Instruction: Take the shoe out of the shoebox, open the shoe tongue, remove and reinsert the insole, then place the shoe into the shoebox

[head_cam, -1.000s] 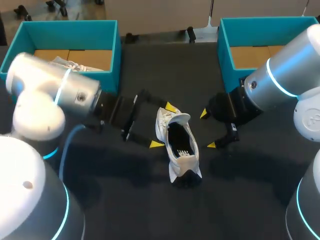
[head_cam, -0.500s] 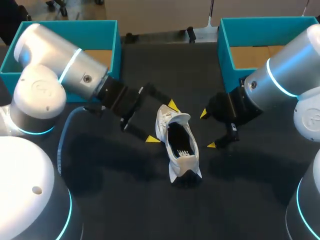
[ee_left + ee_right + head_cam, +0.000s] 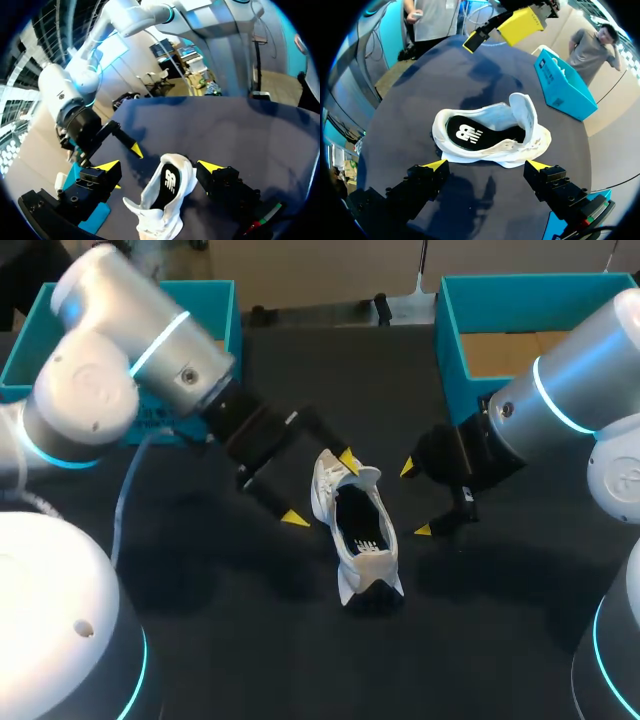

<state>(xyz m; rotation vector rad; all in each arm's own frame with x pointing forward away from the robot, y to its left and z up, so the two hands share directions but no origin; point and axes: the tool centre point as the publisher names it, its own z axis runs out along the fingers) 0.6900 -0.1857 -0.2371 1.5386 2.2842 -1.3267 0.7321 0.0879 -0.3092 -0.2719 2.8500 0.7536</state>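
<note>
Shoe (image 3: pixel 357 530), seemingly just clear of spread fingers (image 3: pixel 295 518)

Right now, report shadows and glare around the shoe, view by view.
Head view: the shoe throws a dark shadow at its nearer end on the table; sheen on the left arm. Right wrist view: dark patches on the table by the right gripper. Left wrist view: no glare on the shoe.

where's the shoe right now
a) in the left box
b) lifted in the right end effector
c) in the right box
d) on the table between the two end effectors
d: the shoe lies on the table, with the left end effector and the right end effector on either side of it.
</note>
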